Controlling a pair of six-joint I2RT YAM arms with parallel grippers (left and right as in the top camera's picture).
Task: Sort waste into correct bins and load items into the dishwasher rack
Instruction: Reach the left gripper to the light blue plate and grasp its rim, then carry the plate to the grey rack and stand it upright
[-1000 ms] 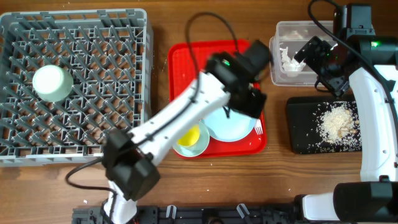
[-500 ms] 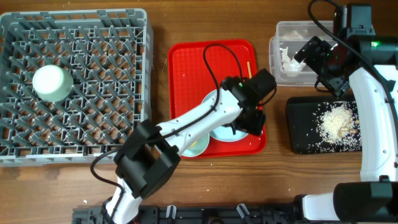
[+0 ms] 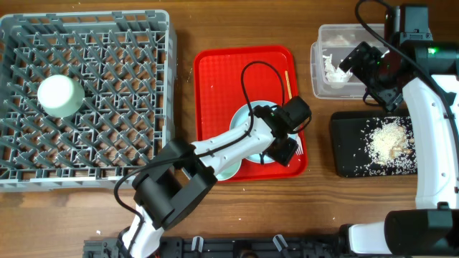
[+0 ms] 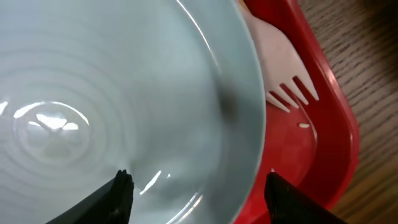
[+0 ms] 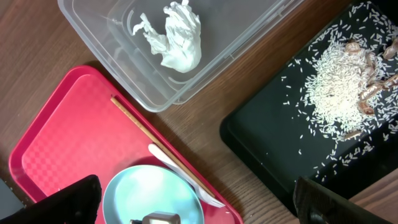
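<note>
Overhead, the red tray (image 3: pixel 240 79) is seen at the middle of the table, and all places are given from it. The pale mint-green plate (image 3: pixel 242 120) is set in its right corner on the robot's side. The white plastic fork (image 4: pixel 283 87) is laid just beside the plate's rim, between the plate and the tray's right wall. The left gripper (image 4: pixel 199 193) is held low over the right part of the plate; its fingers (image 4: pixel 118 196) are spread wide, and the plate's rim is seen below the gap. A thin wooden stick (image 3: pixel 287 84) is laid near the tray's right wall, farther from the robot.

Part of a mint-green bowl (image 3: pixel 228 170) is glimpsed at the tray's robot-side edge, under the left arm. Left of the tray, the grey dishwasher rack (image 3: pixel 143 43) is placed, with an upturned mint-green bowl (image 3: pixel 59 95) in it.

Right of the tray, a crumpled white tissue (image 5: pixel 177 37) is held in the clear plastic tub (image 3: pixel 358 30). Nearer the robot, rice grains (image 5: pixel 333 87) are heaped in the black tray (image 3: pixel 344 154). The right gripper (image 3: pixel 356 57) is held above the tub, its fingers (image 5: pixel 68 202) wide apart.
</note>
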